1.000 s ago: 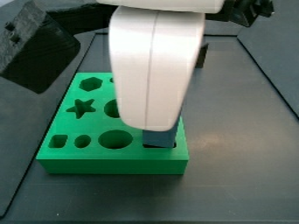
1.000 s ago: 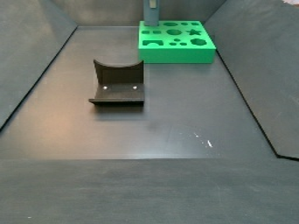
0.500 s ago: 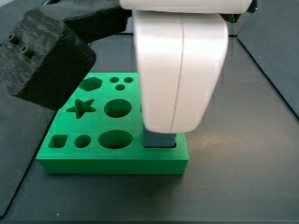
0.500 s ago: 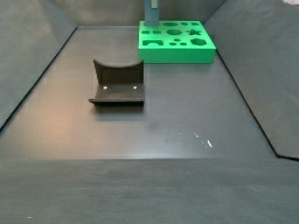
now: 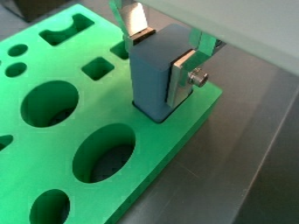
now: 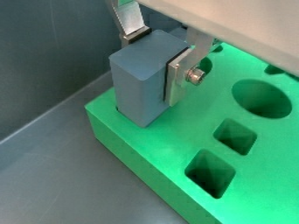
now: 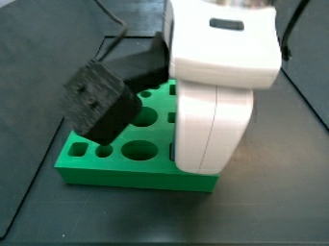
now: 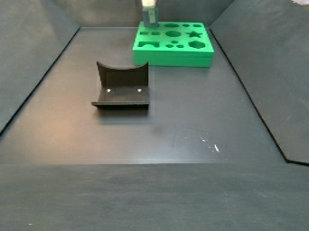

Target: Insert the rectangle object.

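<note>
The rectangle object (image 5: 149, 87), a pale blue-grey bar, stands upright with its lower end in the rectangular hole at a corner of the green board (image 5: 70, 131). It shows in both wrist views (image 6: 138, 87). My gripper (image 5: 162, 57) straddles the bar's upper part, with one silver finger (image 5: 184, 77) flat on its side and the other finger (image 5: 138, 24) at the opposite face. In a side view the white gripper body (image 7: 225, 86) hides the bar over the board (image 7: 129, 171). In a side view the bar (image 8: 148, 13) rises from the board (image 8: 175, 47) at the far end.
The dark fixture (image 8: 121, 86) with its curved notch stands on the floor, nearer than the board. The board has several other shaped holes (image 5: 105, 157). A dark blocky part of the wrist (image 7: 110, 96) hangs over the board. Grey walls (image 8: 36, 63) edge the floor.
The green board has slid a little sideways and turned slightly, with the bar standing in its hole. The gripper has moved along with it.
</note>
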